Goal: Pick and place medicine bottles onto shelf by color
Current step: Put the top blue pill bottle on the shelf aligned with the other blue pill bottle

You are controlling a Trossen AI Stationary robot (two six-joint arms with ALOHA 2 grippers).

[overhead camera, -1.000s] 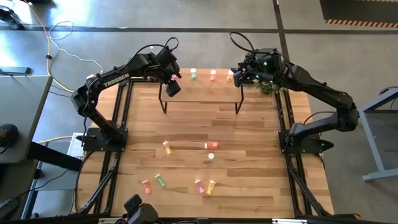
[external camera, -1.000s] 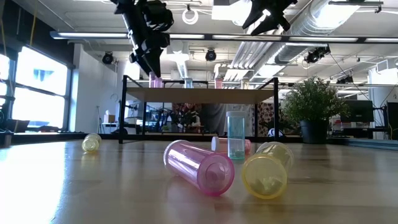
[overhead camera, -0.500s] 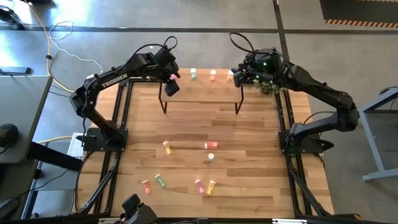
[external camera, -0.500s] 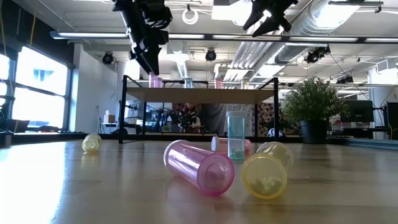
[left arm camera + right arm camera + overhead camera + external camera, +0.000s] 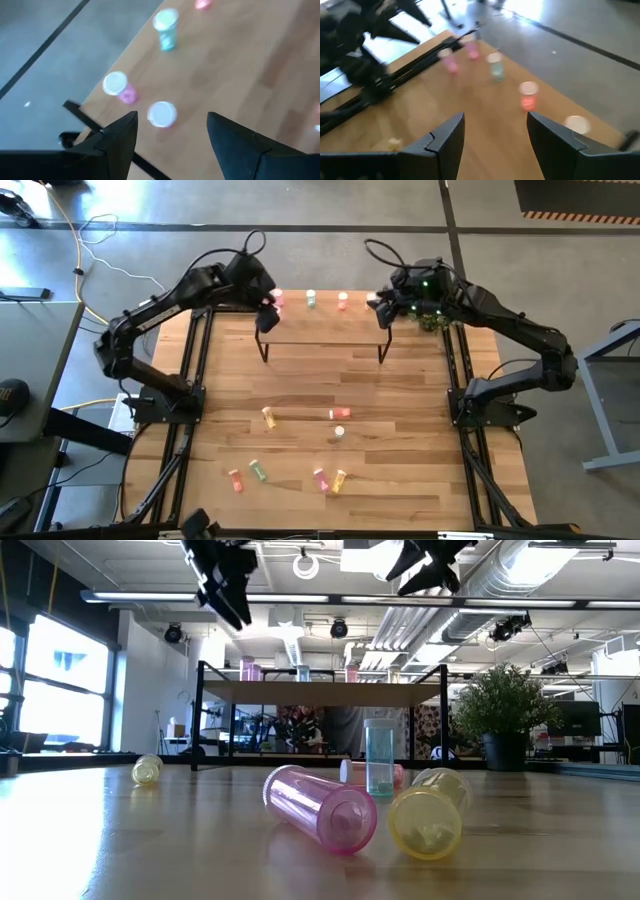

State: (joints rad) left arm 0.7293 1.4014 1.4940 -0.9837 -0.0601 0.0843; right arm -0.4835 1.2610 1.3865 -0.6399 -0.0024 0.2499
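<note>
The shelf (image 5: 322,325) stands at the table's far edge, its board on thin black legs (image 5: 320,692). Upright on it, from its left end: two pink bottles (image 5: 116,84) (image 5: 161,114), a green one (image 5: 165,25), a red-orange one (image 5: 527,95) and a pale-capped one (image 5: 576,124) by the right end. My left gripper (image 5: 266,318) (image 5: 172,116) hovers open and empty above the shelf's left end, over the pink bottles. My right gripper (image 5: 385,313) (image 5: 495,116) hovers open and empty above the shelf's right end. More bottles are on the table's near half.
On the tabletop lie a yellow bottle (image 5: 268,417) and a red-orange one (image 5: 340,413), a pale-capped one (image 5: 339,432) stands, and near the front edge lie red-orange (image 5: 236,479), green (image 5: 258,470), pink (image 5: 320,478) and yellow (image 5: 340,479) ones. A potted plant (image 5: 432,320) stands behind the right gripper.
My left gripper has risen away from the pink bottles at the shelf's left end and drawn back a little toward the table's left edge. The pink bottles stay standing on the shelf. My right gripper has kept about where it was.
</note>
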